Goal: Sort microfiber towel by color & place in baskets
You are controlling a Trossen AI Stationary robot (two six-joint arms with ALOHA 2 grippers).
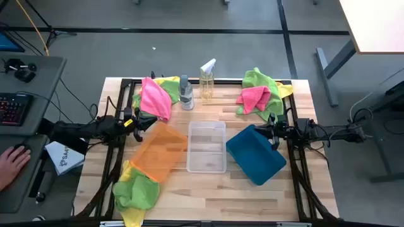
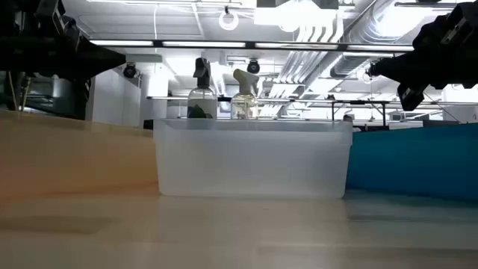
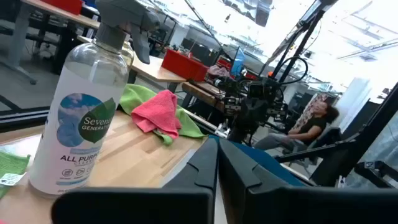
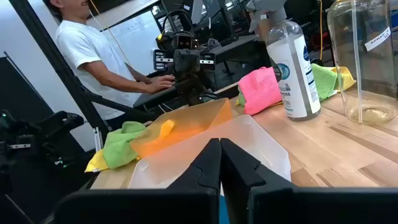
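Hovering closed, left claw (image 1: 134,122) near pink towel (image 1: 154,98), right claw (image 1: 273,130) just above teal basket (image 1: 255,154)

Three baskets crowd the table's middle: the orange basket (image 1: 160,150) at left, the clear basket (image 1: 207,146) in the centre, the teal basket (image 1: 255,154) at right, with narrow gaps between them. Behind them, two spray bottles (image 1: 196,87) stand upright at the far centre, flanked by towel heaps far left (image 1: 153,98) and far right (image 1: 259,93). Bare wood (image 1: 221,113) lies open between bottles and baskets. Another towel heap (image 1: 135,192) blocks the near left; the near right corner stays free.
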